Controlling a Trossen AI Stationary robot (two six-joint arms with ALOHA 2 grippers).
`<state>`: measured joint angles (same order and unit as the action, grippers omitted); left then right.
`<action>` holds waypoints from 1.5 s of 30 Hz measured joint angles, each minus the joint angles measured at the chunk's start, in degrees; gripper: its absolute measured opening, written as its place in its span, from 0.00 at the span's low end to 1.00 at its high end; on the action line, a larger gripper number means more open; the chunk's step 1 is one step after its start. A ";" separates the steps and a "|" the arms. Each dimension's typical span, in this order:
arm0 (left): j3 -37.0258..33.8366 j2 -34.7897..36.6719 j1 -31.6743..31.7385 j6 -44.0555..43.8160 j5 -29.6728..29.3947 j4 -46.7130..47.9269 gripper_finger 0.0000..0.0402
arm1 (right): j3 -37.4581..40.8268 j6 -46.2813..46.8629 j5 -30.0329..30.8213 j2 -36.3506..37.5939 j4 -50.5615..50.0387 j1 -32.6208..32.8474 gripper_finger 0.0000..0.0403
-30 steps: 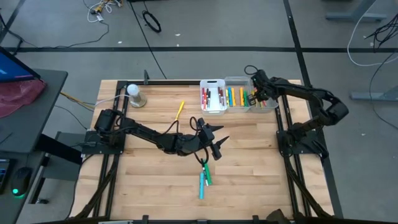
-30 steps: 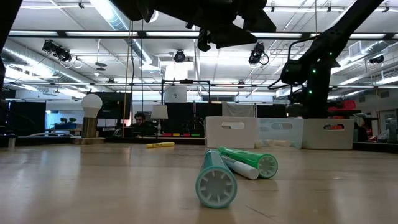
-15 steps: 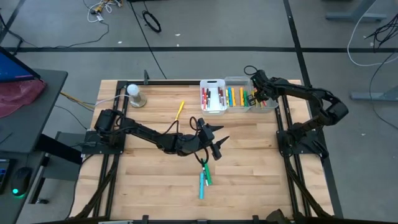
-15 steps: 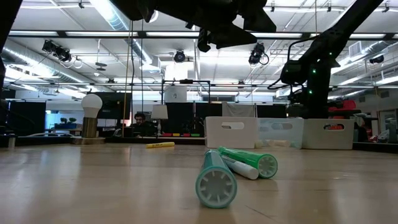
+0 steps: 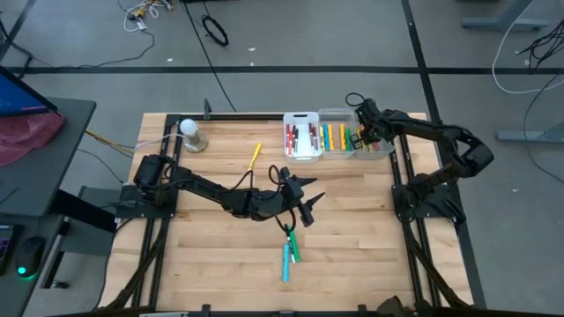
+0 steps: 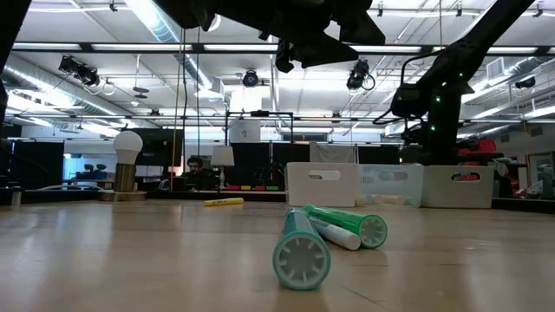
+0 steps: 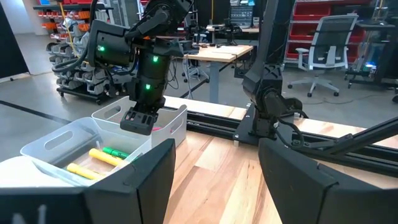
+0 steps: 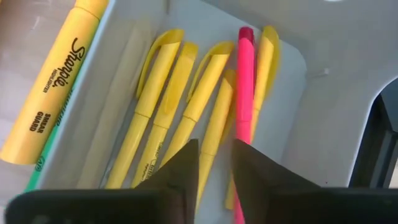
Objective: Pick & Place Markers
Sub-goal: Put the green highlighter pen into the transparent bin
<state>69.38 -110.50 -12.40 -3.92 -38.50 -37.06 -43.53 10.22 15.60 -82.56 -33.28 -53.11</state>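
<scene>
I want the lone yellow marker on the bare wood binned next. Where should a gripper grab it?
Grip the yellow marker at mid-barrel, coming straight down from above. It lies flat and alone on the table, slightly slanted, so the fingers should close across its narrow width, with nothing beside it to block them.

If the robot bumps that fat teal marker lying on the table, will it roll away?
Probably, if bumped sideways. The teal marker looks round-barrelled and lies flat on the smooth wooden table, so little would stop it. The green marker beside it might block it on that side. It looks like stiff plastic, so likely no bending. The left gripper hovers just above.
</scene>
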 joint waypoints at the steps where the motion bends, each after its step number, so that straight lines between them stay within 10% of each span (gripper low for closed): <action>1: 0.00 0.00 0.00 0.00 0.00 0.00 0.59 | 0.00 0.00 0.00 -0.01 0.03 0.01 0.26; 14: -0.01 0.25 -0.11 0.12 -0.02 0.28 0.59 | 0.07 -4.55 0.06 15.02 -3.20 6.78 0.42; 25: 0.09 9.89 -6.08 0.72 -7.10 19.05 0.59 | 6.63 5.61 0.16 37.43 2.34 44.05 0.33; 36: 0.07 11.30 -16.09 -28.74 -11.21 45.36 0.59 | 23.93 10.44 4.60 34.56 31.88 83.30 0.21; 45: -0.47 9.01 -16.63 -55.21 -3.70 60.42 0.59 | 29.14 7.43 6.43 24.09 50.74 85.66 0.16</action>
<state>68.91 -101.48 -29.04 -59.14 -42.20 23.36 -14.39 17.64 22.03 -58.47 17.46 32.55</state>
